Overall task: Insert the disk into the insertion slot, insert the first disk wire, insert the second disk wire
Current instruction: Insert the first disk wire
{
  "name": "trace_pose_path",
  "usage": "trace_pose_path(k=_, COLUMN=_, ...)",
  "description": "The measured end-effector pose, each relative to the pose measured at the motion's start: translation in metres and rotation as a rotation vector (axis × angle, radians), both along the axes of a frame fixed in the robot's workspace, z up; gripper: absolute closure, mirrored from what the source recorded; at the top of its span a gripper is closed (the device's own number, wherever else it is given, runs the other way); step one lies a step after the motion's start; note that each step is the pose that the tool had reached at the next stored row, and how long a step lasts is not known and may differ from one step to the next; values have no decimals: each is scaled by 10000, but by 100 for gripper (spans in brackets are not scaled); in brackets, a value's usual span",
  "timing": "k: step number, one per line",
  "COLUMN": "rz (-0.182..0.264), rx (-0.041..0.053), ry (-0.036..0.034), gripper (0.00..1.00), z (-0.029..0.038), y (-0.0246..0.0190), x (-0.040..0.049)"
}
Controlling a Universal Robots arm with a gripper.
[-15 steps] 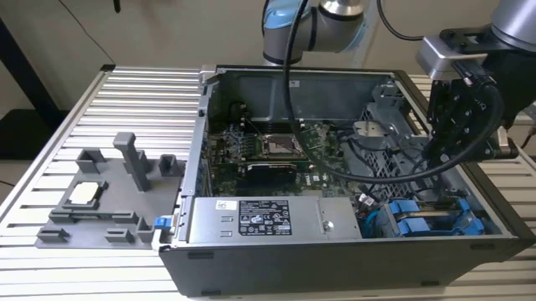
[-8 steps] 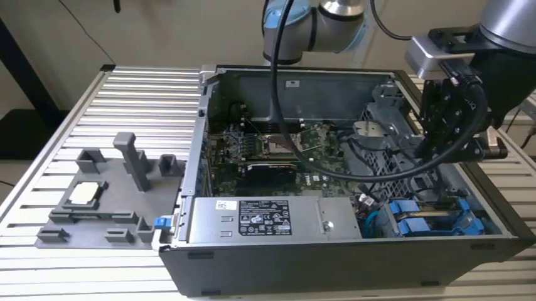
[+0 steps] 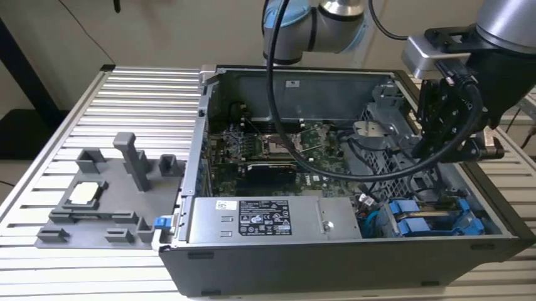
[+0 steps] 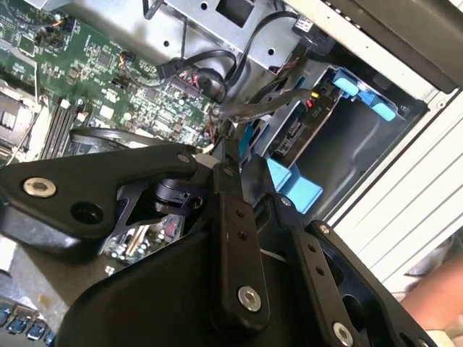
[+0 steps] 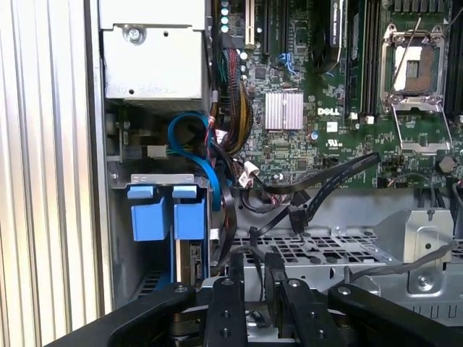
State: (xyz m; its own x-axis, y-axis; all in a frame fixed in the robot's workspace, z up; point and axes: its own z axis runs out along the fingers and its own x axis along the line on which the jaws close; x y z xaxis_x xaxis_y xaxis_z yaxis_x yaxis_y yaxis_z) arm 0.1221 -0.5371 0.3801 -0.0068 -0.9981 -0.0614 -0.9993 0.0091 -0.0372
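gripper (image 5: 253, 278) above the open computer case (image 3: 335, 263), fingers (image 5: 236, 271) nearly together, holding nothing; blue-framed disk (image 5: 163, 217) seated in the insertion slot (image 5: 145, 177) beside the power-supply box (image 3: 272, 219).

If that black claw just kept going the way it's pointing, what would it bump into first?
Probably the perforated grey metal cage and the black cables lying over it, just ahead of the gripper; depth is hard to judge.
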Motion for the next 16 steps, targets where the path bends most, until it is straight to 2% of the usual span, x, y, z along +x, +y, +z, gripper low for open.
trace_pose_path(k=4, rz=-15, rx=1, ry=1, gripper=73, z=-1, y=5, x=-4)
trace_pose_path(k=5, rz=-17, rx=31, ry=1, gripper=73, z=-4, y=4, x=-4)
trace_pose_path(k=6, rz=-20, rx=127, ry=2, gripper=73, z=-4, y=4, x=-9)
trace_pose_path(k=9, rz=-23, rx=504, ry=2, gripper=73, z=-7, y=13, x=-46)
trace_pose_path(k=11, rz=-24, rx=669, ry=2, gripper=73, z=-8, y=24, x=-81)
trace_pose_path(k=16, rz=150, rx=696, ry=8, gripper=73, z=-8, y=51, x=-109)
